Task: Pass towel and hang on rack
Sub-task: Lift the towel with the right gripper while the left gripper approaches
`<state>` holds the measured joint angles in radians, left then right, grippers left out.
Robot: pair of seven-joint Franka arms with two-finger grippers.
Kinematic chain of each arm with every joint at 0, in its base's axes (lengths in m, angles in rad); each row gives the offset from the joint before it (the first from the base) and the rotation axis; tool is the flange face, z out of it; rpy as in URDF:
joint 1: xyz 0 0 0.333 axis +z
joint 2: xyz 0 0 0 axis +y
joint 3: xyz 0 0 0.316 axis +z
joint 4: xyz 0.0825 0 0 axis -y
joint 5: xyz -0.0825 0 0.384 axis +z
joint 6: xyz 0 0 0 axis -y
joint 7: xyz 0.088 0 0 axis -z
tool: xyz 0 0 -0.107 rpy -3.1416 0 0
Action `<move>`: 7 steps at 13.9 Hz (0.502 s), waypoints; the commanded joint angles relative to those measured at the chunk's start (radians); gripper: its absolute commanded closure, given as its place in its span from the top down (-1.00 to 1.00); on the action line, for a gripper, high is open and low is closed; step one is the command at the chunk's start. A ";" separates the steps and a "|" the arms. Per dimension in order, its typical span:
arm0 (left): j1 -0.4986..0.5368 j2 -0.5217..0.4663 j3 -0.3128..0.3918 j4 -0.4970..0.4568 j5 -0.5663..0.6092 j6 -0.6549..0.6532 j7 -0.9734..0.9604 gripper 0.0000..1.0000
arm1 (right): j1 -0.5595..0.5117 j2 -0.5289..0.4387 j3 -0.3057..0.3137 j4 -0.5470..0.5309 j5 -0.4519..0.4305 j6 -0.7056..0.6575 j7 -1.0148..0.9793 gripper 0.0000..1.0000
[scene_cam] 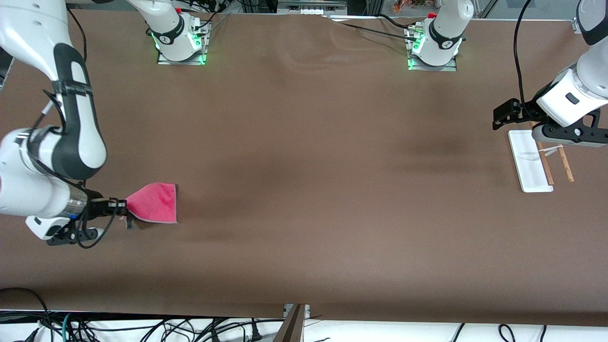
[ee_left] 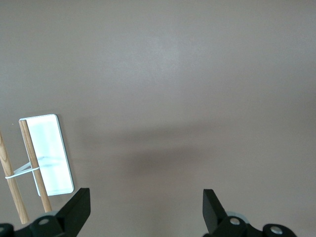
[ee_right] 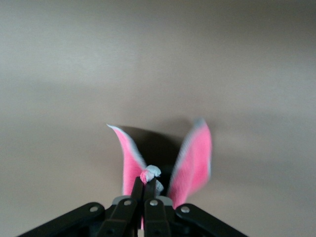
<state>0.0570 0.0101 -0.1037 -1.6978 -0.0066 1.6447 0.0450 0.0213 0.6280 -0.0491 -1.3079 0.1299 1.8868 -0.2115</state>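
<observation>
Two arms show in the front view: your right end effector (scene_cam: 118, 207) is clamped on one corner of the towel (scene_cam: 155, 203), which fans out from it above the tabletop (scene_cam: 304, 190); your left end effector (scene_cam: 504, 114) waits spread open just beside the rack (scene_cam: 531, 164). Left wrist view: the rack's white base lies just off its fingers (ee_left: 76, 210), so keep that end clear. Right wrist view: the pinch is small, so carry the towel slowly toward the handover.

Both arms are showing smooth white shells with black joints, thin black cables are running along them, and green lights are glowing at their bases.
</observation>
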 commanded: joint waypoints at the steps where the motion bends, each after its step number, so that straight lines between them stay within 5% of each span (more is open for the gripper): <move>1: 0.012 0.008 -0.005 0.024 -0.016 -0.019 0.022 1.00 | -0.003 -0.056 0.005 0.038 0.010 -0.101 -0.020 -1.00; 7: 0.004 0.042 -0.010 0.027 -0.015 -0.037 0.019 1.00 | 0.054 -0.062 0.015 0.196 0.011 -0.210 -0.014 -1.00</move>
<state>0.0569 0.0193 -0.1051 -1.6978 -0.0066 1.6368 0.0450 0.0528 0.5573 -0.0329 -1.1536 0.1299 1.7037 -0.2144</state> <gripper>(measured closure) 0.000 0.974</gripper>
